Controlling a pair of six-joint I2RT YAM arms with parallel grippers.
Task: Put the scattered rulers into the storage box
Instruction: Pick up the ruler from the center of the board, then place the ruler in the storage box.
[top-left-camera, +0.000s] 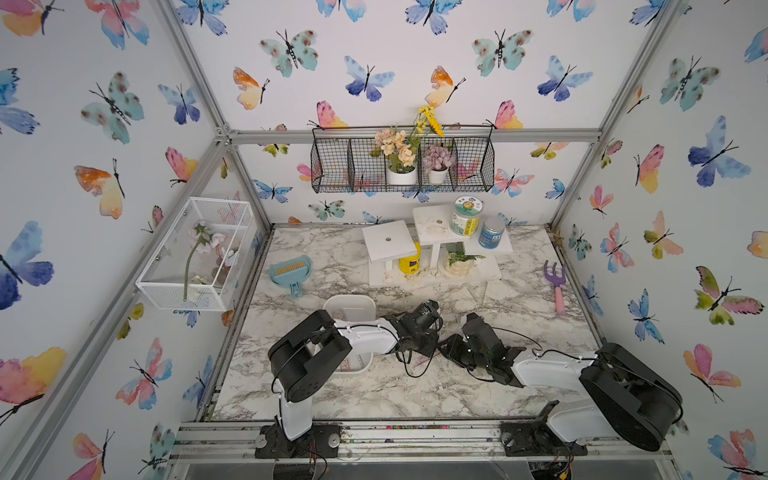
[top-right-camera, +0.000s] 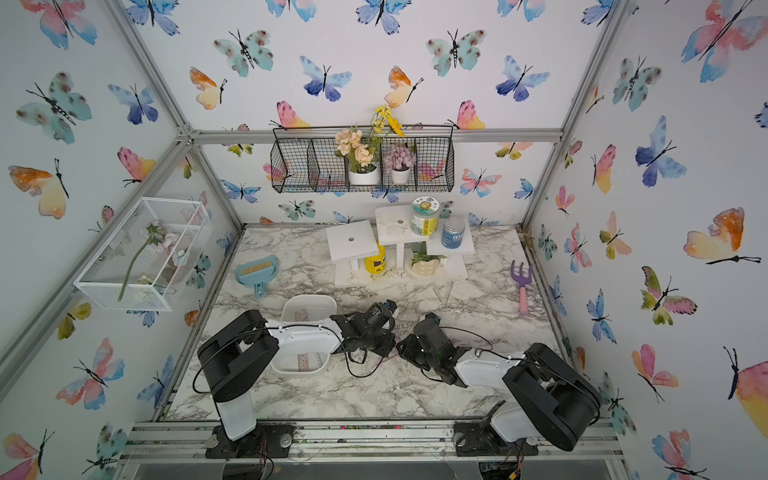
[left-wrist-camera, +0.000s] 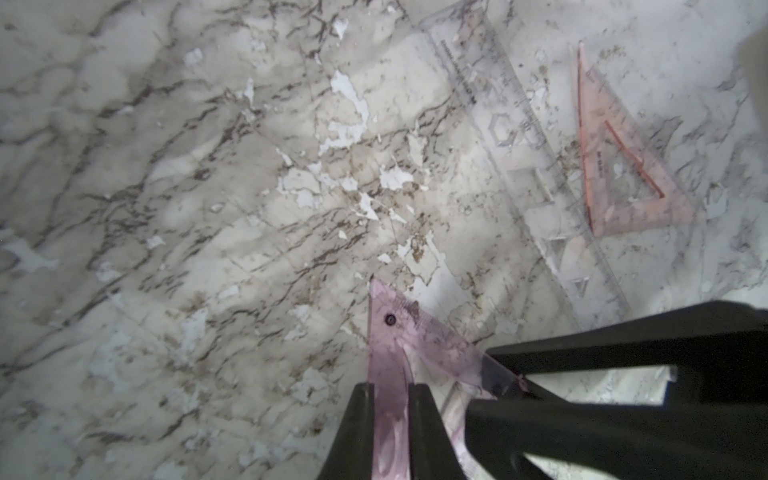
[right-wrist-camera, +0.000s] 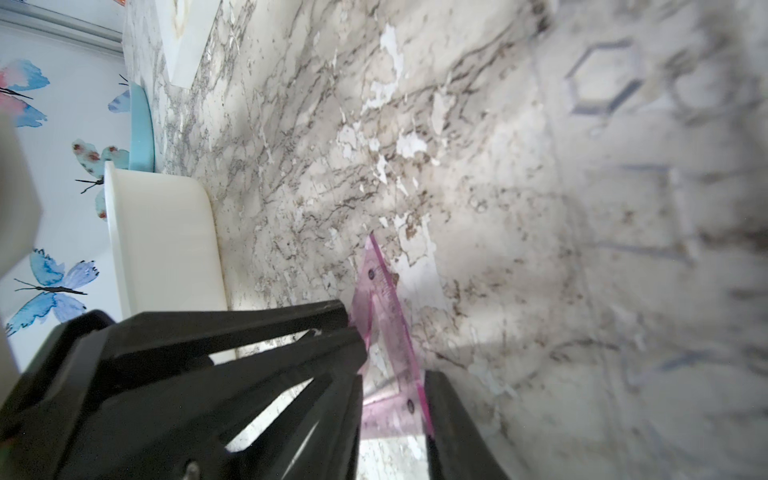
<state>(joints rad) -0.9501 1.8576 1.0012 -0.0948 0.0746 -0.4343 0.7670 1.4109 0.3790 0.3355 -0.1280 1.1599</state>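
A pink set square (left-wrist-camera: 388, 332) hangs just above the marble table between both grippers. My left gripper (left-wrist-camera: 390, 386) is shut on one of its side strips. My right gripper (right-wrist-camera: 395, 374) has a finger on each side of the set square's (right-wrist-camera: 388, 316) wide end, close against its edges, and I cannot tell whether it grips. Both grippers meet mid-table in a top view, left (top-left-camera: 428, 349) and right (top-left-camera: 446, 347). The white storage box (top-left-camera: 349, 300) lies under the left arm with a straight ruler (top-right-camera: 307, 360) inside. A clear ruler (left-wrist-camera: 519, 137) and an orange set square (left-wrist-camera: 615, 166) lie loose on the table.
A blue dustpan (top-left-camera: 291, 270) sits behind the box. A white stand (top-left-camera: 436, 249) with jars and a plant fills the back middle. A purple-and-pink garden fork (top-left-camera: 557, 282) lies at the right edge. A white mesh basket (top-left-camera: 195, 253) hangs on the left wall.
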